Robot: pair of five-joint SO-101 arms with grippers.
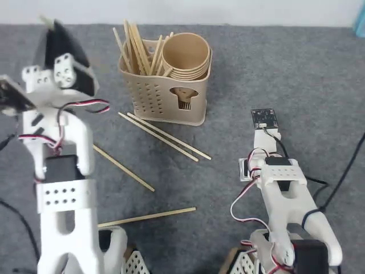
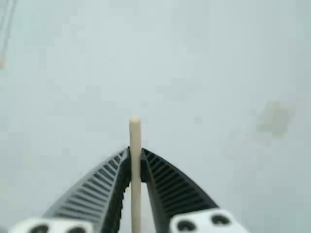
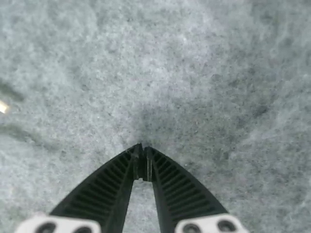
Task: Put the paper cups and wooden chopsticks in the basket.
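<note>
High view is showing the left gripper (image 1: 52, 31) up in the upper left of the frame, clenching one chopstick (image 1: 44, 21). The basket (image 1: 149, 97) is sitting to its right, in the upper middle, with cups (image 1: 185, 54) already inside. Four loose chopsticks (image 1: 165, 141) are lying on the mat (image 1: 296, 74) below it. The right arm (image 1: 282, 188) is hiding its own gripper from above.

Left wrist view is showing the stick running straight along the fingers (image 2: 165, 184) and poking past the tips. The plain pale background is giving no clue where the basket is.

Right wrist view is showing the right gripper (image 3: 141, 153) pressed shut on nothing, over the mat.
</note>
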